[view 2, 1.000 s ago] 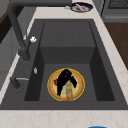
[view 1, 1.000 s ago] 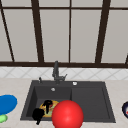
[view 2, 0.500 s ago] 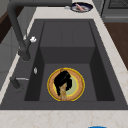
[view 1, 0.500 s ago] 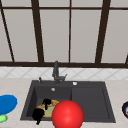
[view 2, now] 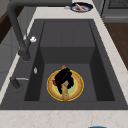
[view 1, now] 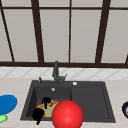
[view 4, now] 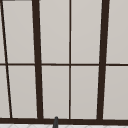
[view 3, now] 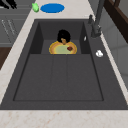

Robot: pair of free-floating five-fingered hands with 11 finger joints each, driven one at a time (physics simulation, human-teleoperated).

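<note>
Since the earlier frame the hand over the plate has shifted slightly and curled tighter; the bread in it has moved too. Dark sink (view 1: 90, 100) set in the counter, faucet (view 1: 56, 72) behind it. Red ball (view 1: 67, 115) at the front edge. Yellow-rimmed plate (view 2: 51, 92) lies in the left basin. Right hand (view 1: 46, 101) rests on the plate, fingers curled; left hand (view 1: 38, 115) is well away, outside the sink, grip indiscernible.

Your plate (view 2: 75, 92): round, yellow-rimmed, pale green centre, lying flat on the sink (view 2: 100, 75) basin floor, left compartment.
</note>
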